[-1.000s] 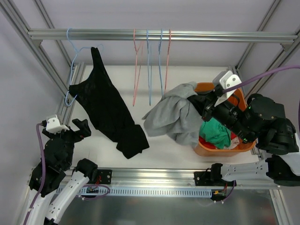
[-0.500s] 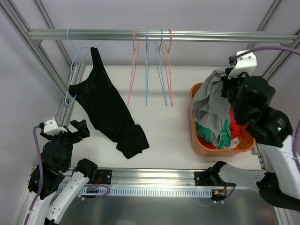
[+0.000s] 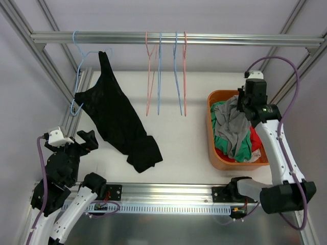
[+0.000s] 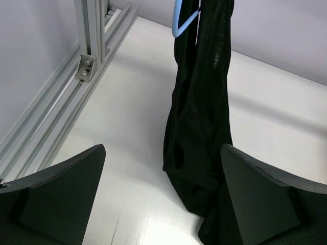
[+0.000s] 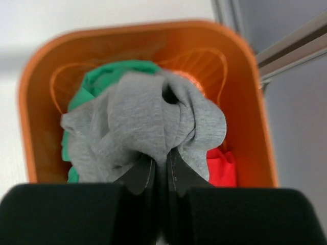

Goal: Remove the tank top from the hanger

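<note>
Orange basket [image 3: 212, 148], at 3 o'clock on the table, close to the right frame post: partly filled with clothes, below its rim. Contents: a grey garment [image 3: 237, 127] on top, draped over the middle; a green garment [image 3: 222, 135] under it toward the 9 o'clock side; a red garment [image 3: 254, 140] at the 3 o'clock side. From the right wrist the basket wall [image 5: 30, 102] rings the same pile, grey garment [image 5: 148, 122] uppermost, green [image 5: 102, 76] and red [image 5: 222, 171] showing at its edges. Right gripper [image 3: 244, 102] above the far half of the basket, jaws pinched together on a gathered fold of the grey garment [image 5: 156, 163]. Black tank top [image 3: 115, 122] at 9 to 10 o'clock, hanging from a light-blue hanger [image 3: 79, 61] on the overhead rail [image 3: 230, 39], its lower end bunched on the table. Left gripper [image 3: 87, 138] near the table's 8 o'clock corner, jaws wide apart [image 4: 159, 153], facing the tank top [image 4: 204, 102] and apart from it. Four thin hangers [image 3: 166, 71], pink and blue, on the rail at 12 o'clock. White table [image 3: 189, 153]; aluminium frame [image 3: 51, 66]; pale grey walls [image 3: 20, 97].
</note>
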